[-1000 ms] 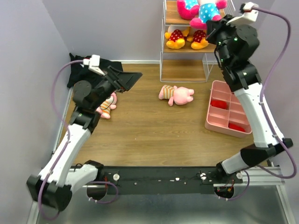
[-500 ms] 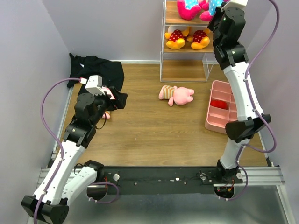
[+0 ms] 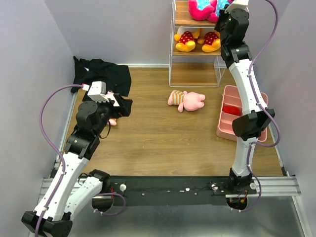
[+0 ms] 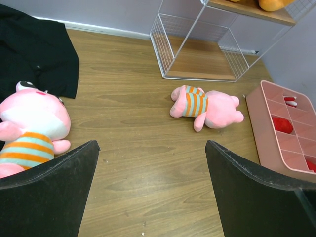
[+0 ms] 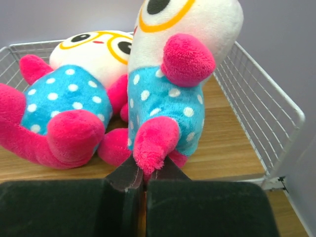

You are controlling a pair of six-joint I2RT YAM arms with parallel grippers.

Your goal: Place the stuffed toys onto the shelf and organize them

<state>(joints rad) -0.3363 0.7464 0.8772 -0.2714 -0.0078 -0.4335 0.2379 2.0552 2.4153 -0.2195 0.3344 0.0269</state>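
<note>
My right gripper [image 5: 145, 173] is shut on a magenta leg of a white-and-magenta toy in a blue dotted dress [image 5: 173, 89], over the shelf's top board [image 5: 232, 148]. A second such toy [image 5: 74, 94] lies beside it on the left. In the top view the right gripper [image 3: 225, 9] is at the shelf [image 3: 195, 54], and two yellow toys [image 3: 186, 40] [image 3: 211, 40] sit on the middle board. One pale pink striped toy [image 3: 186, 100] [image 4: 207, 104] lies mid-floor. Another [image 4: 32, 126] lies left of my open, empty left gripper [image 4: 150, 148] [image 3: 126, 105].
A black cloth [image 3: 101, 74] [image 4: 34, 49] lies at the back left by the wall. A pink compartment tray [image 3: 242, 116] [image 4: 281, 128] with red pieces sits on the right. The shelf's bottom level [image 4: 197, 54] is a wire cage on the floor.
My right arm has moved down, still holding the blue-dressed toy at the top board. My left gripper has drawn back and turned toward the floor beside the left pink toy.
</note>
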